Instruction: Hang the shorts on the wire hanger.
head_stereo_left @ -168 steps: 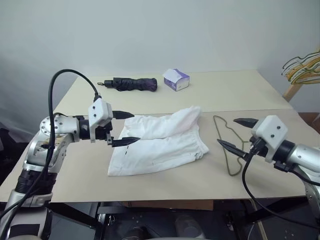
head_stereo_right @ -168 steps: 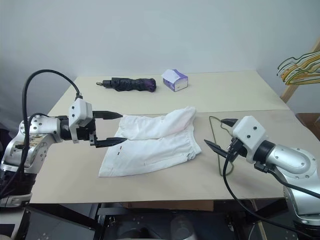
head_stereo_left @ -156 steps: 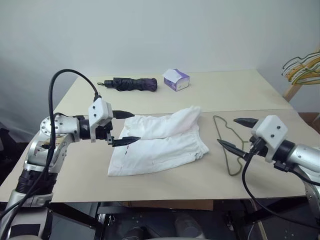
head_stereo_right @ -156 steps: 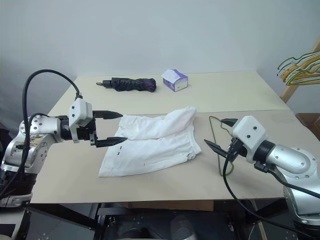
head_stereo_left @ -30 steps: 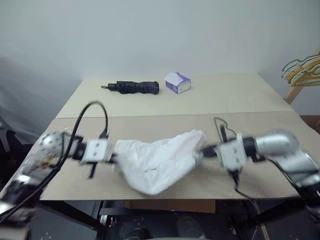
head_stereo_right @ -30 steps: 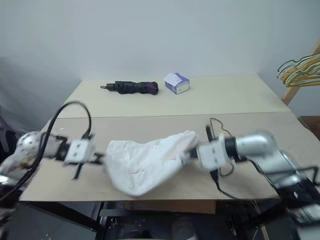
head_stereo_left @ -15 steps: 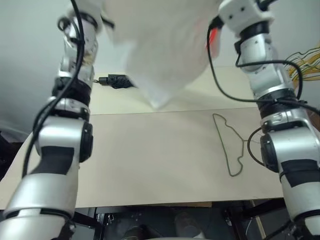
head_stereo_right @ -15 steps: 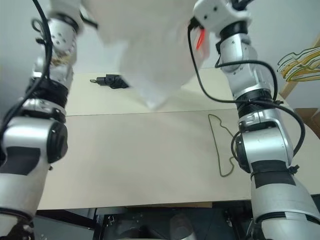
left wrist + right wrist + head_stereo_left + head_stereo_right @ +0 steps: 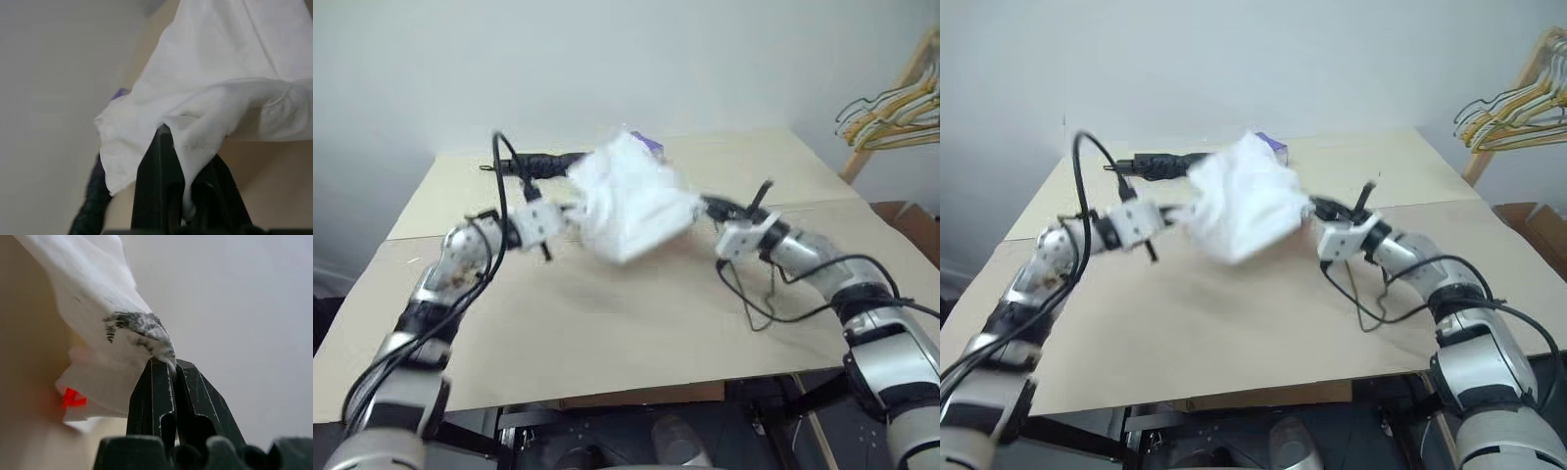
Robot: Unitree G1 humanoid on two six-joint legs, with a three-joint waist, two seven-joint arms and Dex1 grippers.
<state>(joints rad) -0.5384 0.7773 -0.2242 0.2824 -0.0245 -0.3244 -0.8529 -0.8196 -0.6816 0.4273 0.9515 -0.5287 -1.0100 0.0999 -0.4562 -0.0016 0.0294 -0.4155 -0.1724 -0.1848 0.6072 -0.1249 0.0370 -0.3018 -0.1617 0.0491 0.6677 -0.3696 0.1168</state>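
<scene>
Both of your pincers are clamped on the shorts (image 9: 631, 201): your left gripper (image 9: 183, 147) has pinched a fold of white cloth between its black fingers, and your right gripper (image 9: 172, 363) has closed on an edge that carries a dark smudge, with a small red tag hanging just below; the shorts hang bunched between the two, lifted clear of the table (image 9: 607, 323) over its middle.

You cannot see the fingertips of either gripper from the head views; the cloth covers them, and the whole bundle is smeared, so its hems and waistband cannot be told apart; the left wrist view cuts off most of the garment.

The wire hanger (image 9: 759, 308) lies flat on the table beneath your right forearm, which crosses over it; its upper part is hidden behind the arm and the black cable, so you see little more than the lower loop; it does not touch the shorts.

A dark folded umbrella (image 9: 533, 164) lies at the far side, partly hidden by the cloth; a purple-and-white box (image 9: 646, 145) peeks out just behind the bundle, mostly covered.

The table is pale beige, with a seam running across it; a plain light wall stands behind; at the right edge a wooden rack holds a bunch of yellow and green hangers (image 9: 886, 113), cut off by the frame.
</scene>
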